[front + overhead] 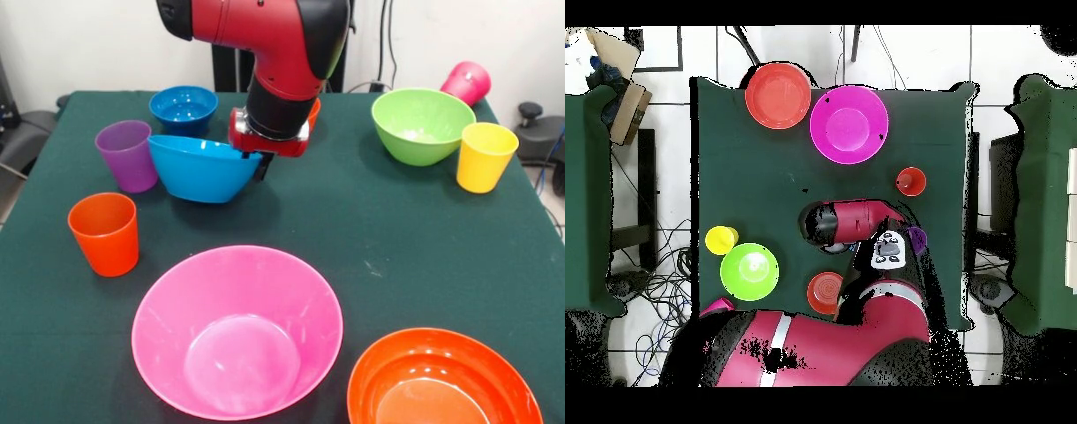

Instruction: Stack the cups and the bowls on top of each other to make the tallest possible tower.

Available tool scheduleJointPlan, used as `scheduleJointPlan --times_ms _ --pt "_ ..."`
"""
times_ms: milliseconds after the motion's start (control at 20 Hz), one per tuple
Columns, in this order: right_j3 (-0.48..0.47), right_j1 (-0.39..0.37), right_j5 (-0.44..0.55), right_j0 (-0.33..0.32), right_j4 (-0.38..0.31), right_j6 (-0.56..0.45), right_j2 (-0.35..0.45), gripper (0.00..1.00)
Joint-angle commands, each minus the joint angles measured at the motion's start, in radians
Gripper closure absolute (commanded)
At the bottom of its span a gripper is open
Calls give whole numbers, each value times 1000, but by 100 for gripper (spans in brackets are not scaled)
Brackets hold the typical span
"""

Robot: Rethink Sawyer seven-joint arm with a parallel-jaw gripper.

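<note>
In the front view, going left to right, a glossy purple plastic tumbler [124, 155] stands just left of the medium blue plastic bowl [203, 168], and the gripper [262, 157] sits at that bowl's right rim. The bowl hangs tilted, left side raised; the fingers look closed on the rim, so I judge it held, though the pinch itself is partly hidden. Nearer lies the very large pink bowl [237, 329], open side up, a likely base for the carry.
</note>
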Motion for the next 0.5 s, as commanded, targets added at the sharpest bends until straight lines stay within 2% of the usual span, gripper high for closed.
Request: scheduleJointPlan --times_ms 50,500 --pt "-51 37 -10 -15 -33 -13 109 100" --pt "-56 11 11 -25 -13 -21 127 100"
